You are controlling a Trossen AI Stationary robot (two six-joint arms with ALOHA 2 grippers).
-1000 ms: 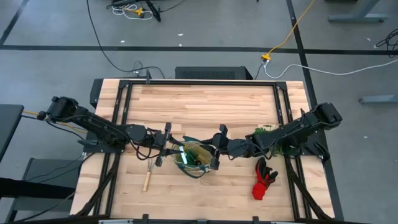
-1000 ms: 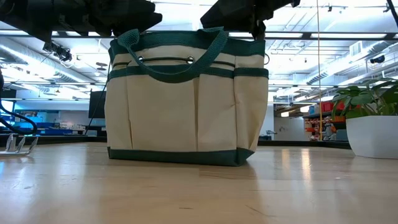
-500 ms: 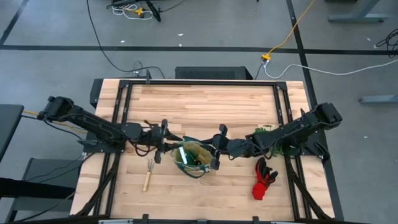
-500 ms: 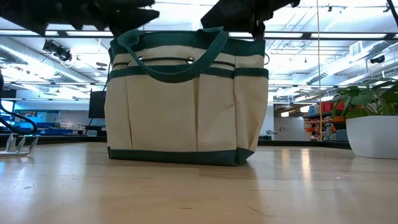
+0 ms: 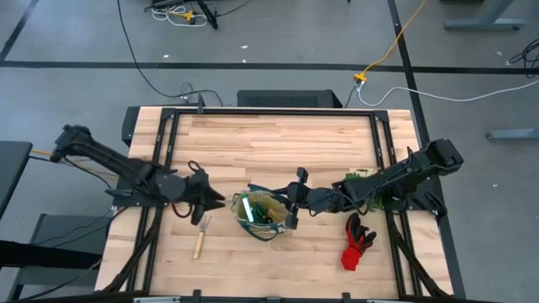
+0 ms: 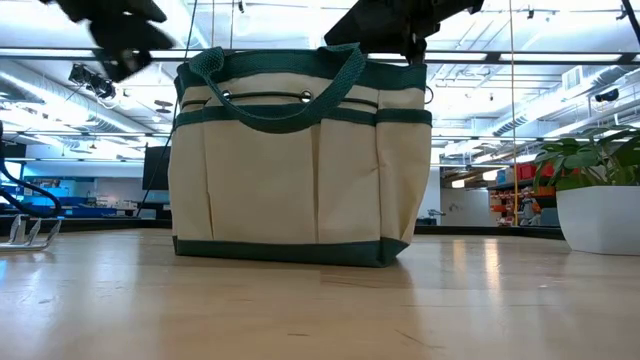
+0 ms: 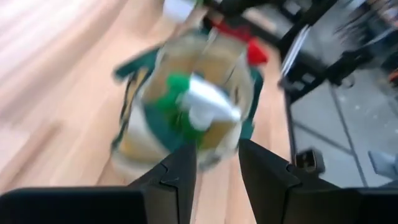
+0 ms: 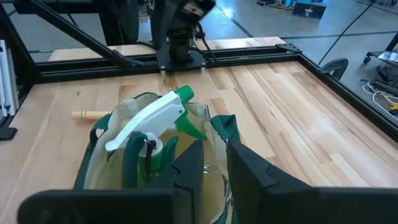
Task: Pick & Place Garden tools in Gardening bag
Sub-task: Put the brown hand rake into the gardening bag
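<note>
The beige gardening bag (image 5: 263, 215) with green trim stands upright on its base (image 6: 290, 250) at the table's middle. A green spray bottle with a white nozzle (image 8: 155, 115) sticks up out of it. My right gripper (image 8: 214, 165) is at the bag's right rim, shut on it. My left gripper (image 5: 216, 202) hovers open and holding nothing to the left of the bag, pointing at it (image 7: 217, 168). A wooden-handled rake (image 5: 200, 236) lies flat on the table near the left gripper. Red-black gloves (image 5: 358, 240) lie on the table to the right. My right gripper pinches the bag's green-trimmed top rim (image 8: 222, 127) between its two fingers, on the side toward the table's right edge. The fingers come from the right, slanting slightly down. Their tips hide the exact place of contact. The bag stays upright on the table.
A leafy plant in a white pot (image 6: 598, 215) stands right of the bag, beside my right arm (image 5: 396, 178). Black frame rails (image 5: 160, 151) run along the table's left and right sides. Bare wood lies toward the far edge (image 5: 278, 139).
My left gripper has drawn back from over the bag's left rim toward the table's left edge, rolling as it went. Its fingers have stayed apart. The bag, the spray bottle and my right gripper have kept still.
</note>
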